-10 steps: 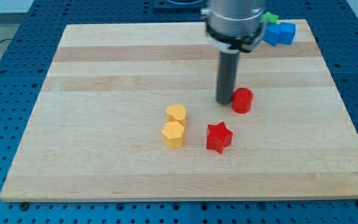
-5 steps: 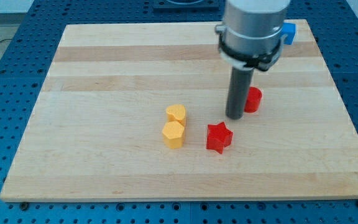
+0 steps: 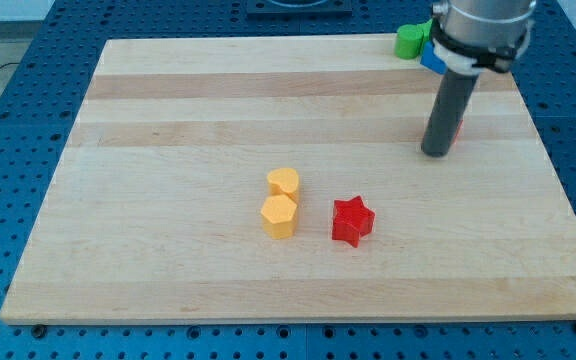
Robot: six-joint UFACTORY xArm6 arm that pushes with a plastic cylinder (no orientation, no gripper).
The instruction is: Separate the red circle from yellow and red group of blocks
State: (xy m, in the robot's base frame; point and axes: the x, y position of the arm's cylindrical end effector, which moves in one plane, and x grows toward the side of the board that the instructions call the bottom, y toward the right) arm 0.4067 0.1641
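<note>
My tip [image 3: 435, 152] rests on the board at the view's right, well up and to the right of the red star [image 3: 352, 221]. The red circle [image 3: 459, 128] is almost wholly hidden behind the rod; only a thin red sliver shows at the rod's right edge. Two yellow blocks sit together left of the star: a yellow rounded block [image 3: 283, 183] and a yellow hexagon [image 3: 279, 215] just below it. The red circle stands far from these three blocks.
A green block [image 3: 408, 41] and a blue block [image 3: 432, 60], partly hidden by the arm, sit at the board's top right corner. The wooden board [image 3: 168, 120] lies on a blue perforated table.
The rod has moved right and slightly up, and the red circle has gone with it, away from the star and the yellow blocks. The green block now shows.
</note>
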